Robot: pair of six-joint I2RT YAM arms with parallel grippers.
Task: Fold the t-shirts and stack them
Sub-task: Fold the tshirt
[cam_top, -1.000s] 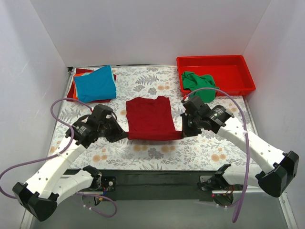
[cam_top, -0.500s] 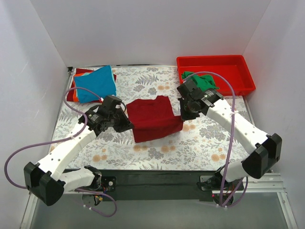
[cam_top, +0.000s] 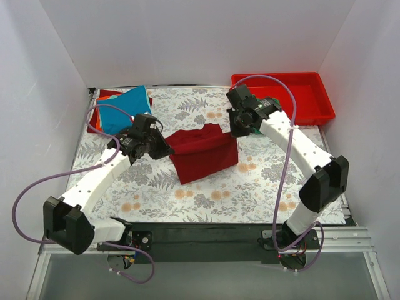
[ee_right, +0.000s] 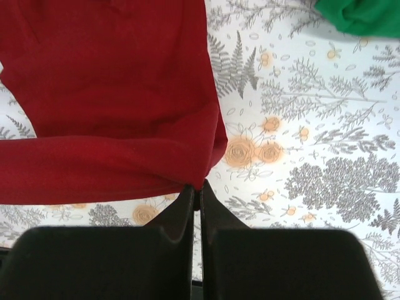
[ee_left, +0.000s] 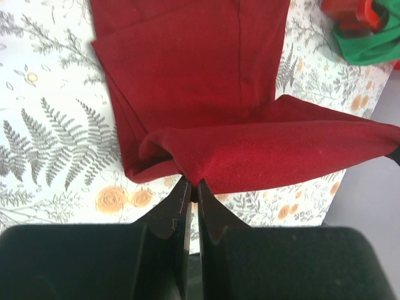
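The large dark red t-shirt [cam_top: 203,156] lies on the floral cloth at the table's middle, its lifted hem stretched between both grippers and carried over its lower part. My left gripper [cam_top: 164,149] is shut on the hem's left corner [ee_left: 194,178]. My right gripper [cam_top: 236,130] is shut on the hem's right corner [ee_right: 199,182]. A bright blue t-shirt [cam_top: 125,107] lies folded on orange and red shirts [cam_top: 100,103] at the back left. A green t-shirt [cam_top: 267,105] lies in the red tray, mostly hidden by my right arm; it also shows in the right wrist view [ee_right: 365,15].
The rigid red plastic tray [cam_top: 306,94] stands at the back right. White walls enclose the table on three sides. Purple cables loop from both arms. The floral table cloth [cam_top: 262,187] is bare in front of the red shirt.
Both grippers have moved away from the near edge toward the back, carrying the dark red shirt's hem up and over the rest of the shirt, which has shifted and tilted.
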